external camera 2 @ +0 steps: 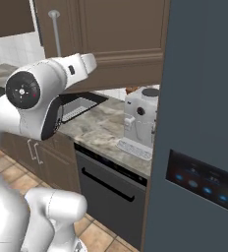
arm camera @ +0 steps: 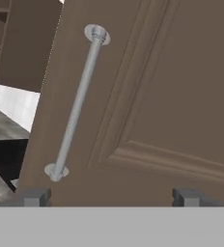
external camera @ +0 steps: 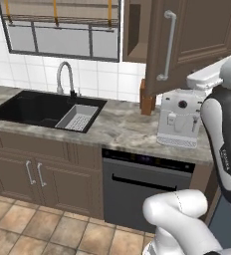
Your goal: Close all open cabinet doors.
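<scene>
Cabinet door (external camera: 197, 42) swung open above the surface (external camera: 122, 127), over the white coffee machine (external camera: 179, 118), silver bar handle (arm camera: 76, 103) near its free edge. End effector (arm camera: 109, 195) spread wide, close against the door's lower panel, gripping nothing; possibly touching, hard to confirm. Black sink (external camera: 38, 107) to the left.

open cabinet door (external camera: 202, 40) above coffee machine (external camera: 179, 118), black sink (external camera: 43, 109)

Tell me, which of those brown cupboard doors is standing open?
The tall wall cabinet door above the white coffee machine, swung out from its shelves. The lower doors under the sink sit flush and closed. The gripper faces its silver handle.
</scene>
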Available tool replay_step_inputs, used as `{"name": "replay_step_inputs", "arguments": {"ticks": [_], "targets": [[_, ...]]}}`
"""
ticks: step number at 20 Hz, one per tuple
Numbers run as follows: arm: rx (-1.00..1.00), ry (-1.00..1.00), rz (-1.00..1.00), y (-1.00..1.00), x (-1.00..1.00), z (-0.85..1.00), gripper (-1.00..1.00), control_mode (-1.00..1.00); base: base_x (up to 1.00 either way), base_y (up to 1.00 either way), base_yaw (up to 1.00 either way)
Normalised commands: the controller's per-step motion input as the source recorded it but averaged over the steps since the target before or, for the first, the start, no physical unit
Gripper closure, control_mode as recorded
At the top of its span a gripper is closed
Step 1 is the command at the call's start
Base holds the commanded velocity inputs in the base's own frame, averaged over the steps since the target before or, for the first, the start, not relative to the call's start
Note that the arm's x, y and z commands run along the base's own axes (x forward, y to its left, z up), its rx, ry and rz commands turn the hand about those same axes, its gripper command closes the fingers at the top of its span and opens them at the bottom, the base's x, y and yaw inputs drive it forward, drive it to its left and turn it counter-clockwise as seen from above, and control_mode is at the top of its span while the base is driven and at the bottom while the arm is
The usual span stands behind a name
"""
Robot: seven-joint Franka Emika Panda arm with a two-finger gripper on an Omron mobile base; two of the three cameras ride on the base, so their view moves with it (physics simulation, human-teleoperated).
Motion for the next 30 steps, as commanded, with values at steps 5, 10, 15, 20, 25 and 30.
{"name": "replay_step_inputs", "arguments": {"ticks": [5,10,15,20,25,30], "targets": [[0.00,0.00,0.06,-0.01,0.64,-0.03,-1.00,-1.00,0.00,0.00,0.00],[0.00,0.00,0.01,0.00,0.69,-0.10,-1.00,-1.00,0.00,0.00,0.00],[0.00,0.00,0.00,0.00,0.70,-0.12,-1.00,-1.00,0.00,0.00,0.00],[0.00,0.00,0.00,0.00,0.67,-0.11,-1.00,-1.00,0.00,0.00,0.00],[0.00,0.00,0.00,0.00,0.65,-0.09,-1.00,-1.00,0.00,0.00,0.00],[0.00,0.00,0.00,0.00,0.65,-0.06,-1.00,-1.00,0.00,0.00,0.00]]}}
